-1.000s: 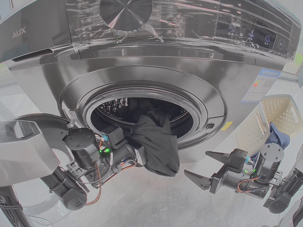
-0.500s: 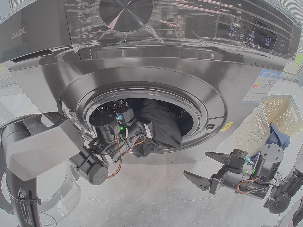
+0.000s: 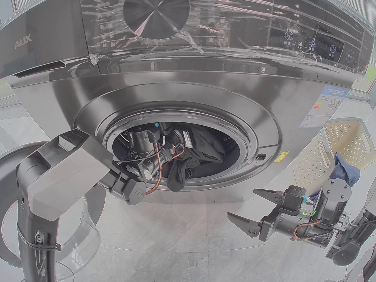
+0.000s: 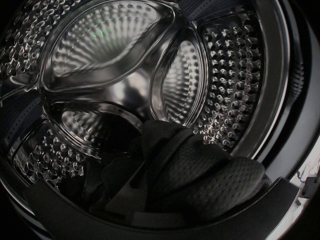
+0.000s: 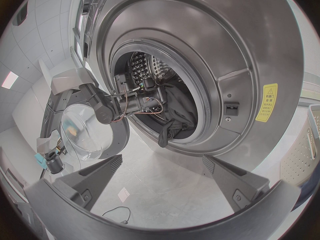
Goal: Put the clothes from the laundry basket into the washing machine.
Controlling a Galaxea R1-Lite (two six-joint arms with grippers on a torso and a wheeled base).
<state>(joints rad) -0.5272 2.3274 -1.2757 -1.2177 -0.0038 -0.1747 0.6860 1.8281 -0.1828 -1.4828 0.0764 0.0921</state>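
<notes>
Head view: the left gripper (image 3: 186, 141) is seen inside the washer (image 3: 243, 94) drum, against a dark garment (image 3: 207, 147); whether it grips cannot be told. One garment end is draped over the door rim. The right gripper (image 3: 243, 203) is held wide open, empty, near the basket (image 3: 348, 138), where blue cloth (image 3: 344, 171) is seen.

Laundry rm: washer (image 3: 188, 87), basket (image 3: 346, 138), floor tiles (image 3: 188, 235)

Pale grey marbled floor tiles (image 3: 184, 239) across the ground. Lying on them, a small white square scrap (image 5: 123, 194), with a thin dark looped cable (image 5: 116, 214) near it. Behind, white ceiling panels (image 5: 50, 24).
</notes>
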